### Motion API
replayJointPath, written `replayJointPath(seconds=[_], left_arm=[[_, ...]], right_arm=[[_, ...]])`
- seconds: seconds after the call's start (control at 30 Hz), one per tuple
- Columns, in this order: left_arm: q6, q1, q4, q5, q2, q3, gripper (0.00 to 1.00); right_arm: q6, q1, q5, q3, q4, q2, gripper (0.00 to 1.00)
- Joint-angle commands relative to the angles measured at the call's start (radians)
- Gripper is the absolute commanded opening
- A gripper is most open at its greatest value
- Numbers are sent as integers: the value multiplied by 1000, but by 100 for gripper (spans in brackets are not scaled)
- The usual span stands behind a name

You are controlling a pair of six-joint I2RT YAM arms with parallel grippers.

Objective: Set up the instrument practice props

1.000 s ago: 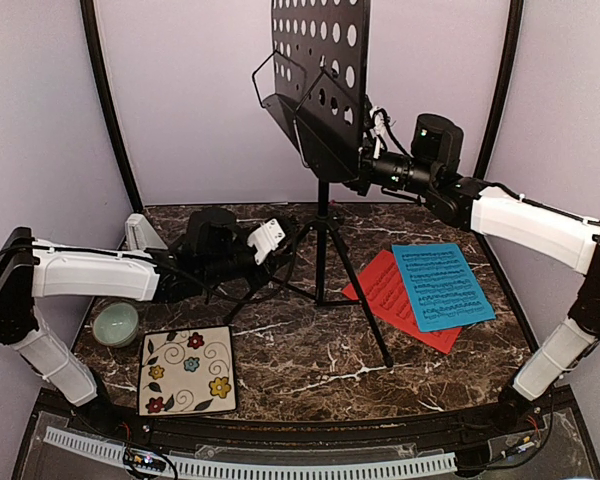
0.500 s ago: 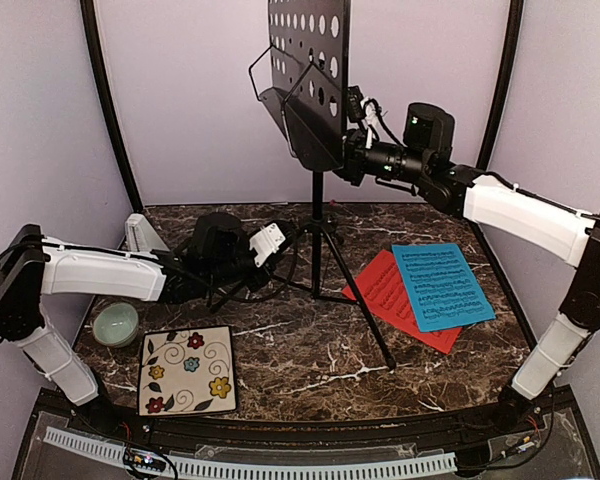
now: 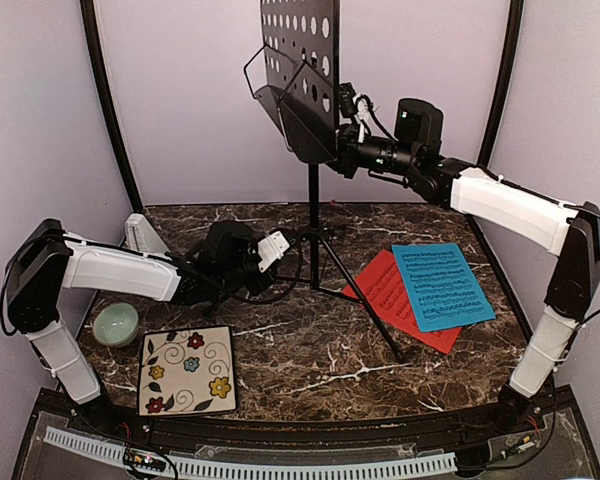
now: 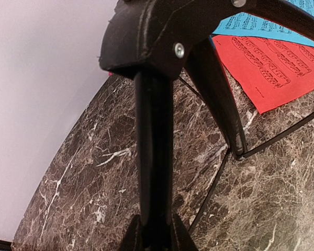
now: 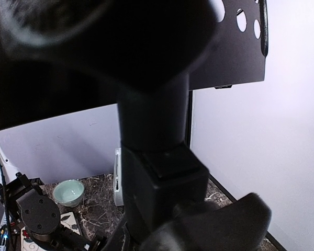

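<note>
I have the music stand [image 3: 313, 215] upright near the middle of the worktop [image 3: 310, 350], its perforated desk high against the back wall and its tripod legs spread below; one leg reaches the marble at front right, and whether every foot rests on it I cannot tell. My left hand [image 3: 273, 248] is low beside the pole; in the left wrist view a black leg runs straight down between its fingers, so I read it as clamped on that leg. My right hand [image 3: 342, 150] is up behind the desk, closed on the stand's neck just under the desk; the right wrist view is largely taken up by that dark neck, with the bowl and my left arm showing past it. The red sheet [image 3: 385, 295] lies flat on the worktop to the right of the stand, near its front-right leg; the blue sheet [image 3: 442, 285] lies on top of it, covering its right part. The metronome [image 3: 140, 232] stands at the back left, behind my left arm, well apart from the stand. The floral tile [image 3: 187, 370] lies at front left; the pale green bowl [image 3: 115, 322] sits just beside its far left corner.
</note>
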Motion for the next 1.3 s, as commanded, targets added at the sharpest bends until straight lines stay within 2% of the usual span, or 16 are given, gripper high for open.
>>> replayJointPath(seconds=[0.0,0.07,0.27,0.77,0.87,0.93,1.07,1.13,1.27], left_arm=[[-28,23,-33,-62,17,11,0],[-26,25,-33,-58,20,13,0],[-35,24,-26,-21,18,13,0],[-54,23,-24,44,-2,-14,2],[-68,23,-34,51,-14,-15,18],[-78,23,-40,61,-23,-17,32],[-96,23,-59,130,-68,-26,58],[-101,25,-50,161,-103,-38,64],[-116,26,-67,227,-170,-40,70]], right_arm=[[37,-4,-22,61,307,-50,4],[38,-6,-16,41,312,-53,8],[45,-8,6,-50,348,-83,29],[73,-10,39,-210,408,-139,67],[84,-9,49,-250,426,-170,74],[89,-9,49,-267,431,-179,88],[99,-10,55,-300,437,-195,95],[105,-10,56,-319,444,-205,96],[105,-9,59,-347,440,-221,97]])
